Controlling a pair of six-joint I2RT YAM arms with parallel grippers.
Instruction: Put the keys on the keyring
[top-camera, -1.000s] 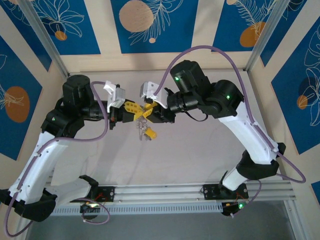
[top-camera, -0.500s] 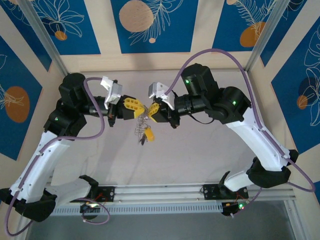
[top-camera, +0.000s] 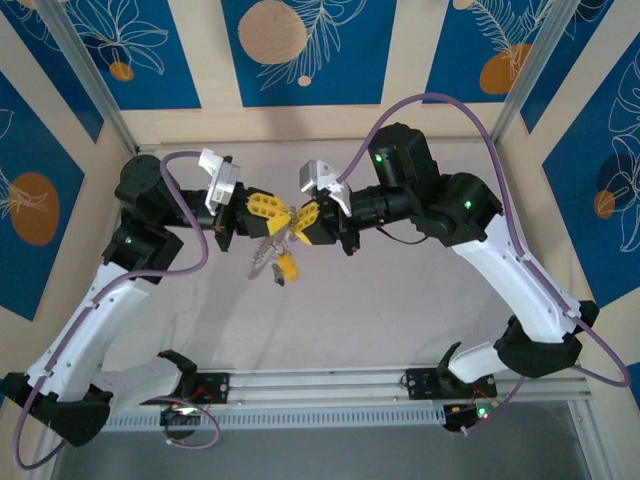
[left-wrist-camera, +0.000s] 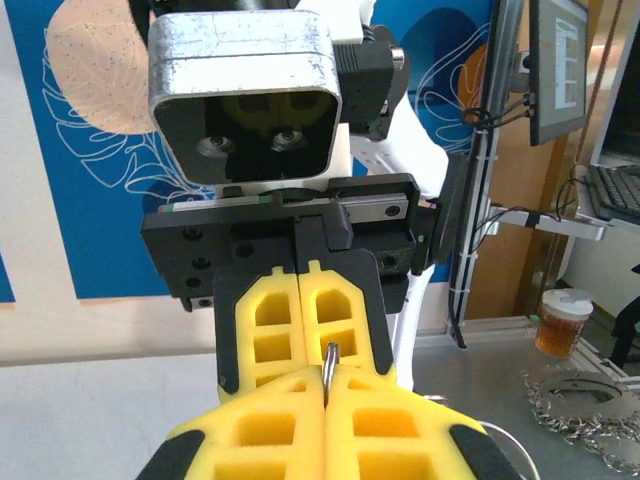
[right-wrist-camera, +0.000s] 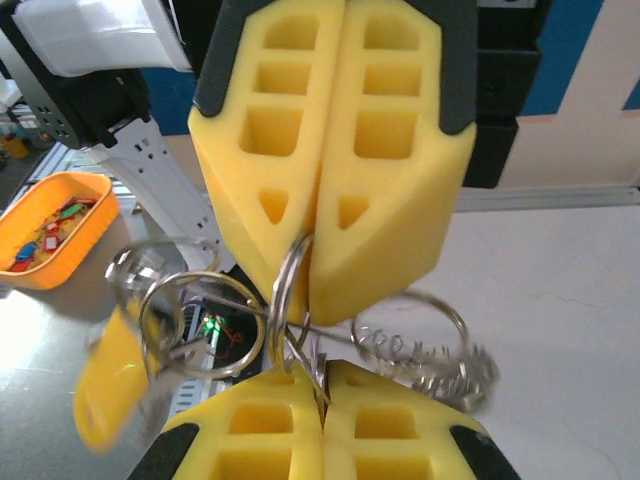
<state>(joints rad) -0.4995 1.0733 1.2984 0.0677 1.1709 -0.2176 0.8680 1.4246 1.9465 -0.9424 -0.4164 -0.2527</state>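
Observation:
My two grippers meet tip to tip in mid-air. The left gripper is shut on the upper arc of the thin grey keyring. The right gripper is shut on a thin silvery key at the ring's lower end. In the left wrist view the ring's edge pokes out between my left fingers, right against the right gripper. More silvery keys and a yellow tag dangle below; the tag is blurred.
A second ring and a looped ring with a coil hang beside the held one. An orange tray of coloured pieces and a heap of metal rings lie on the table, beside a small cup.
The left gripper has stayed shut, the right one has closed, and both have moved slightly up and back together. The dangling keys and yellow tag have swung to the left.

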